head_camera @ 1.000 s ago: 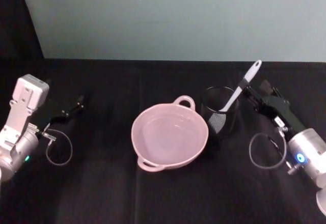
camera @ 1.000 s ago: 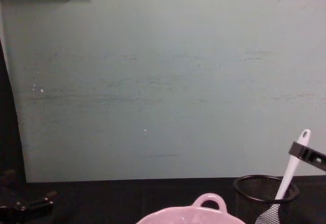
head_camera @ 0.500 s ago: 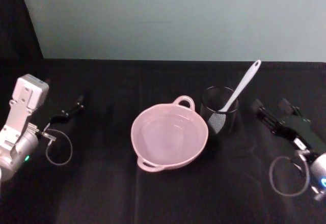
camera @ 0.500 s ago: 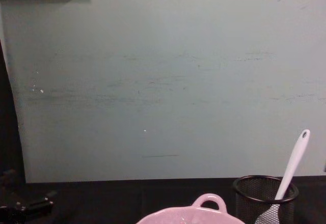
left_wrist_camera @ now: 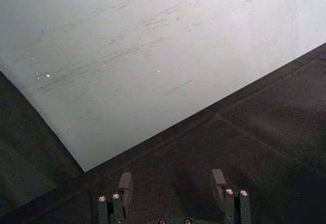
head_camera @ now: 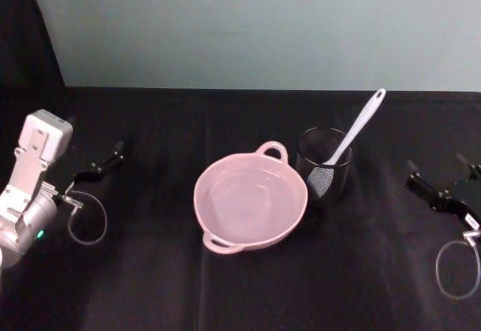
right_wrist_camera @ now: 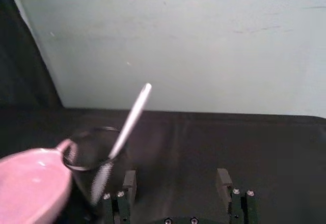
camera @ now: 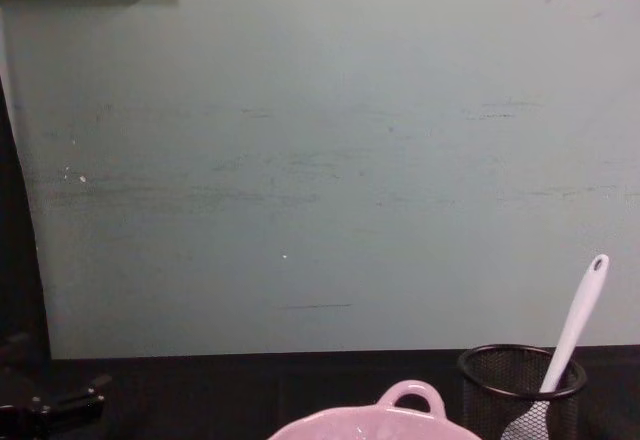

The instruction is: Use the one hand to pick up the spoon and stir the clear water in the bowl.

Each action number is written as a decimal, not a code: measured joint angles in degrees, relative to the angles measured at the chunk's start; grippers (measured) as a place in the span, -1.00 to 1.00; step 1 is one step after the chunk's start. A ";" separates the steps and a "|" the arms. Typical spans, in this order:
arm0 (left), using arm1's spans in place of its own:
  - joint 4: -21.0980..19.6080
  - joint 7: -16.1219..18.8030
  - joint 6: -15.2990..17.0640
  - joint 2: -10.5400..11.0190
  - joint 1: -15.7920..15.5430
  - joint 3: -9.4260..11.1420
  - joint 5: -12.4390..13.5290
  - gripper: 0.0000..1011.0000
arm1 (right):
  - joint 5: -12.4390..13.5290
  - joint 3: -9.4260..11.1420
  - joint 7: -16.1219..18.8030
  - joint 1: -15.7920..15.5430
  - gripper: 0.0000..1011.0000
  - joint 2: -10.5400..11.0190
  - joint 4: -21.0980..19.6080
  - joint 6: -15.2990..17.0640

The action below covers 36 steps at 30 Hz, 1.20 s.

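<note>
The white spoon (head_camera: 354,131) stands tilted in a black wire-mesh cup (head_camera: 325,167), blade down and handle leaning up to the right. Touching the cup's left side is the pale pink bowl (head_camera: 250,201), with clear water in it. My right gripper (head_camera: 443,182) is open near the table's right edge, well clear of the spoon. In the right wrist view the spoon (right_wrist_camera: 130,118), the cup (right_wrist_camera: 93,155) and the bowl (right_wrist_camera: 29,182) lie to the left of the open right gripper (right_wrist_camera: 175,179). My left gripper (head_camera: 100,164) rests open at the far left.
A black cloth covers the table (head_camera: 150,271), which meets a pale green wall (head_camera: 263,22) at the back. Cable loops hang by both wrists. The chest view has the spoon (camera: 577,318), the cup (camera: 520,385) and the bowl's rim (camera: 385,422) at the bottom right.
My right gripper, which was at the spoon's handle a second ago, has pulled back to the right and toward me. The spoon stays in the cup. The left arm has not moved.
</note>
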 joint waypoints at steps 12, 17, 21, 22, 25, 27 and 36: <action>0.00 0.00 0.00 0.00 0.00 0.00 0.00 1.00 | -7.27 -2.38 -1.57 3.33 0.98 0.65 5.21 3.58; 0.00 0.00 0.00 0.00 0.00 0.00 0.00 1.00 | -12.49 -5.76 -0.25 8.11 0.98 0.68 10.53 1.71; 0.00 0.00 0.00 0.00 0.00 0.00 0.00 1.00 | -16.30 -7.76 0.73 11.29 0.98 -0.11 15.24 -4.05; 0.00 0.00 0.00 0.00 0.00 0.00 0.00 1.00 | -16.75 -7.99 0.85 11.79 0.98 -0.33 16.01 -5.07; 0.00 0.00 0.00 0.00 0.00 0.00 0.00 1.00 | -19.08 -8.92 1.63 14.78 0.98 -1.62 20.26 -10.66; 0.00 0.00 0.00 0.00 0.00 0.00 0.00 1.00 | -20.08 -9.35 2.07 16.68 0.98 -2.43 22.55 -12.67; 0.00 0.00 0.00 0.00 0.00 0.00 0.00 1.00 | -22.24 -11.19 4.63 24.70 0.98 -5.75 31.68 -14.37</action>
